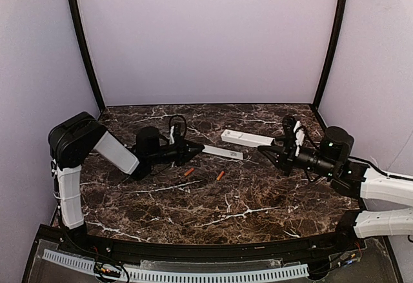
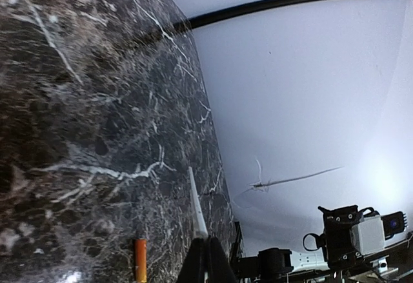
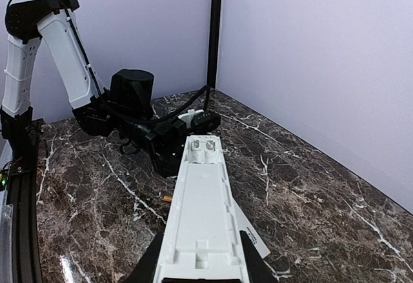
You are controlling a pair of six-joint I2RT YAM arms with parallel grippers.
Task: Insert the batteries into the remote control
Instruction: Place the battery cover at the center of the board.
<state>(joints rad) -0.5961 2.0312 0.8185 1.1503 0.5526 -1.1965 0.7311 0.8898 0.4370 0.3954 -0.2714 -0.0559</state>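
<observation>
orange-red with dark tips, the batteries [image 1: 188, 172] lie loose on the marble counter [image 1: 161, 212] between the arms, both tilted, on the near side of the left gripper [image 1: 191, 150] and closer to it than to the right gripper [image 1: 275, 151]. the left fingers [image 2: 218, 267] are pressed together on a thin white cover strip [image 1: 222, 152], so they are not free; the right fingers [image 3: 147, 271] pinch the remote control [image 1: 247, 138] by one end, its long axis pointing at the left arm [image 1: 116, 151], seemingly lifted off the counter. it is a slim white bar, recess [image 3: 203, 151] open and apparently empty.
</observation>
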